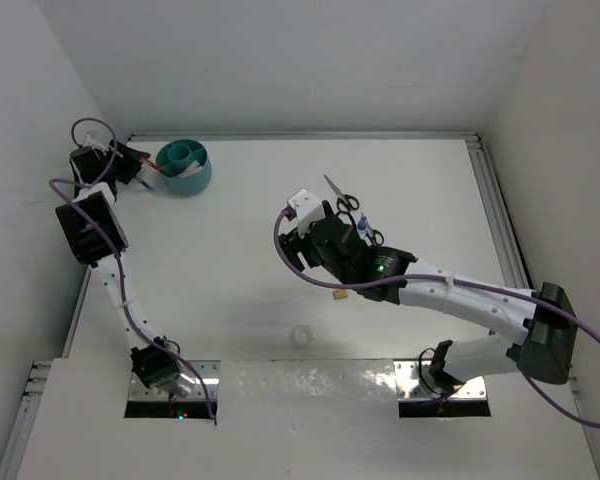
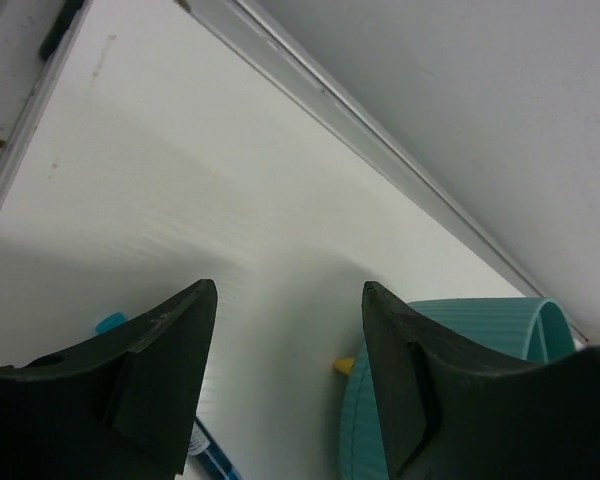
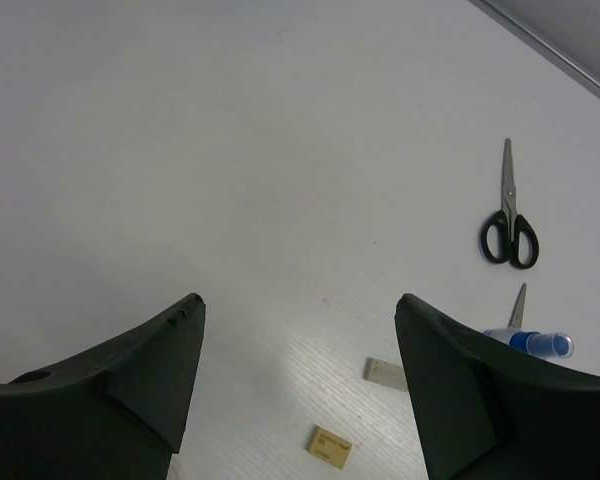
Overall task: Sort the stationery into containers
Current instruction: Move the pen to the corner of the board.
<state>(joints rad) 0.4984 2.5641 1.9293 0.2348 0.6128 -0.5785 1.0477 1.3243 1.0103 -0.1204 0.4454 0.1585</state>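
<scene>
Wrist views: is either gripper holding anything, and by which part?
Nothing is held. The left gripper and the right gripper both show open jaws with nothing gripped between them.

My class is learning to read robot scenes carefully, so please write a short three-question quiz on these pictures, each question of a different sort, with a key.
1. True or false: the left gripper is open and holds nothing.
2. Which lies nearest the bottom edge of the top view? A. white tape ring; B. scissors; C. glue bottle.
3. Fill in: the teal organiser stands near the far ___ corner of the table.
Key: 1 true; 2 A; 3 left.
</scene>
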